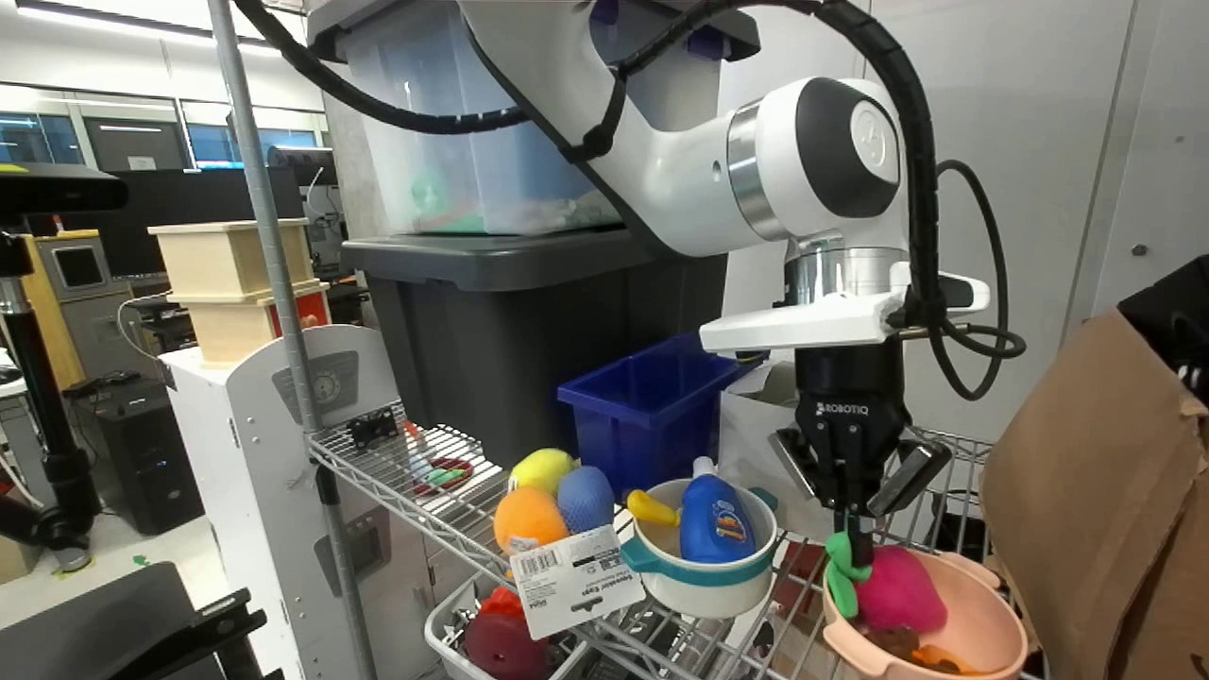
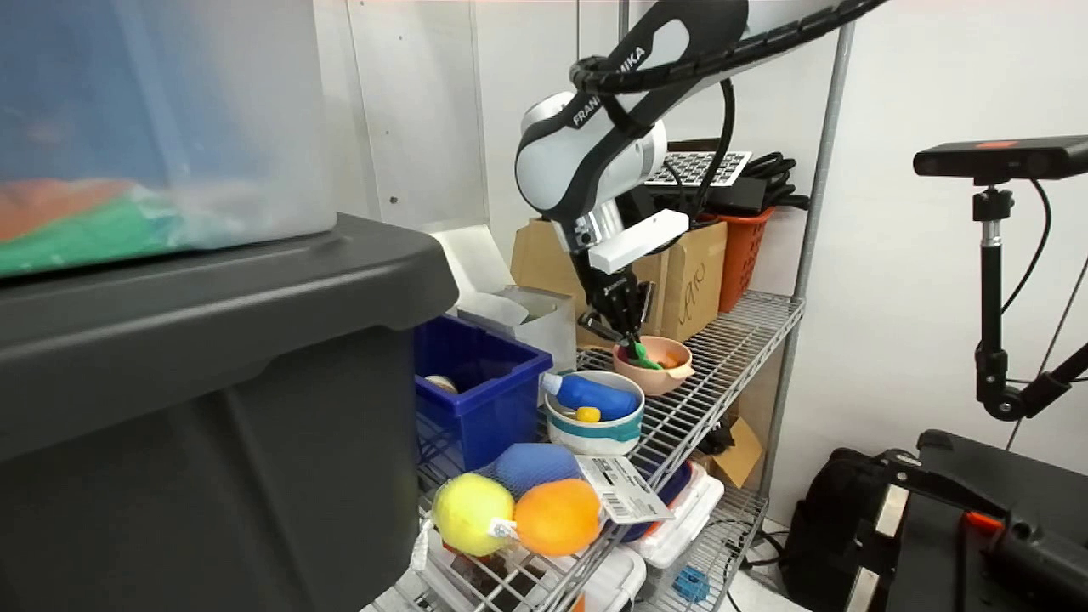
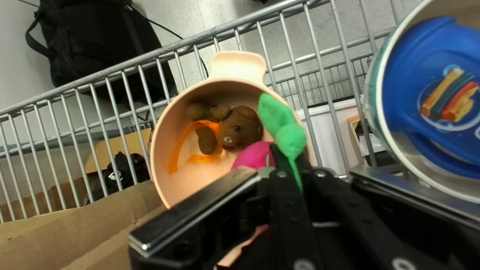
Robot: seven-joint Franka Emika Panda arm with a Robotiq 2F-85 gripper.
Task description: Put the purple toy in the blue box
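Note:
The purple toy (image 1: 902, 590) sits in the peach bowl (image 1: 1006, 633), its green leafy part upright at one side. In the wrist view its magenta body (image 3: 255, 155) is mostly hidden behind my gripper (image 3: 289, 159); the green part (image 3: 287, 131) stands out between the fingertips. My gripper points down into the bowl in both exterior views (image 1: 855, 538) (image 2: 631, 340), and its fingers are nearly together with the green part pinched between them. The dark blue box (image 1: 642, 416) stands apart from the bowl, beyond the white-and-teal pot. In an exterior view the box (image 2: 484, 408) has a small pale round thing inside.
A brown plush (image 3: 242, 127) with an orange ribbon lies in the bowl. The white-and-teal pot (image 1: 708, 576) holds a blue bottle (image 1: 715, 519). A white carton (image 2: 548, 323) stands beside the blue box. A cardboard box (image 1: 1096, 491), netted balls (image 2: 557, 517) and a black tote (image 1: 529, 331) are near.

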